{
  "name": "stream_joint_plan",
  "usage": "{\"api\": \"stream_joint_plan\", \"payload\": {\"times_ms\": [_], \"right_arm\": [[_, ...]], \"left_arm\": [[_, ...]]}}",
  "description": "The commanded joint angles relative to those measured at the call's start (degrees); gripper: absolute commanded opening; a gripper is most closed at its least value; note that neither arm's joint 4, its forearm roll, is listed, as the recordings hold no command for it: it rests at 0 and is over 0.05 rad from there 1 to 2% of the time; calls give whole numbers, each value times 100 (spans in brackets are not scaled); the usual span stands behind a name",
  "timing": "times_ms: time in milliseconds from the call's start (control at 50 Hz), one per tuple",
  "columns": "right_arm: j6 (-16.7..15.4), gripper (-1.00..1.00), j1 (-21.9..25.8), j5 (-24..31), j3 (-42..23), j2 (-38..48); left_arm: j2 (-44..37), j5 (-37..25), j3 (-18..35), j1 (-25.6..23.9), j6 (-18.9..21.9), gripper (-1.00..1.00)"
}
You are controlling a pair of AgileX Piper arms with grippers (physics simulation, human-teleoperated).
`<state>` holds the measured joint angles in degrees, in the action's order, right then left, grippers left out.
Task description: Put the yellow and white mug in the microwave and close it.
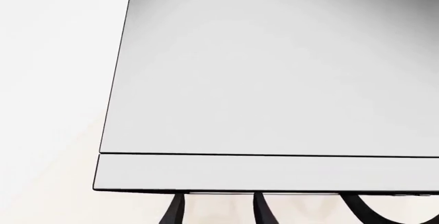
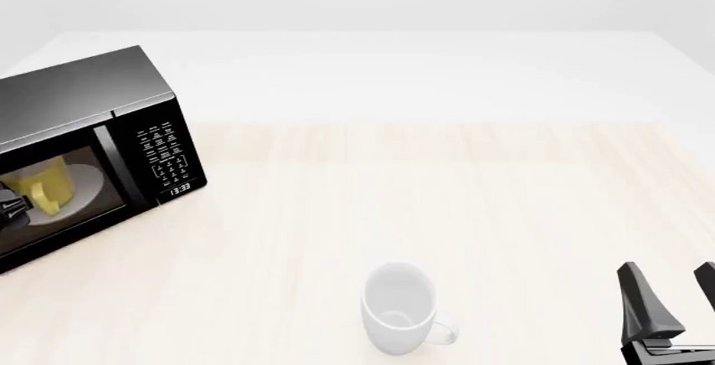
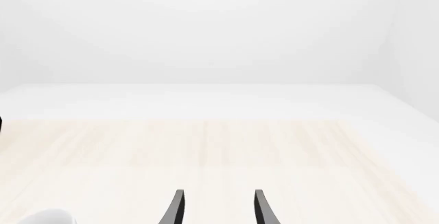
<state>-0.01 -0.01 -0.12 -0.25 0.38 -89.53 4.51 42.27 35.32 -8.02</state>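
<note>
The black microwave [image 2: 100, 122] stands at the table's far left, its dark window door lying flush with the button panel [image 2: 166, 157]. Behind the window glass the yellow and white mug [image 2: 47, 187] sits on the white turntable plate [image 2: 92, 189]. A small dark part of my left gripper [image 2: 9, 206] shows at the picture's left edge, in front of the door. In the left wrist view the microwave's grey top [image 1: 274, 80] fills the picture, and my left gripper [image 1: 218, 211] is open below its front edge, holding nothing. My right gripper [image 2: 674, 294] [image 3: 216, 208] is open and empty at the near right.
An all-white mug [image 2: 397, 306] stands upright on the light wooden table [image 2: 447, 189] near the front edge, left of my right gripper; its rim [image 3: 44, 216] shows in the right wrist view. A black curved shape [image 1: 363, 211] lies beside the left fingers.
</note>
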Motion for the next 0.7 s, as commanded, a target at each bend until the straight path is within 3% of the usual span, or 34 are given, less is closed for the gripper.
{"api": "stream_joint_plan", "payload": {"times_ms": [20, 440, 700], "right_arm": [[-2, 100, 0, 0, 0, 0], [0, 100, 0, 0, 0, 0], [1, 100, -1, 0, 0, -1]], "left_arm": [[-25, 102, -10, 86, 19, 100], [916, 148, -761, 276, 160, 100], [1778, -135, -994, 69, 129, 100]]}}
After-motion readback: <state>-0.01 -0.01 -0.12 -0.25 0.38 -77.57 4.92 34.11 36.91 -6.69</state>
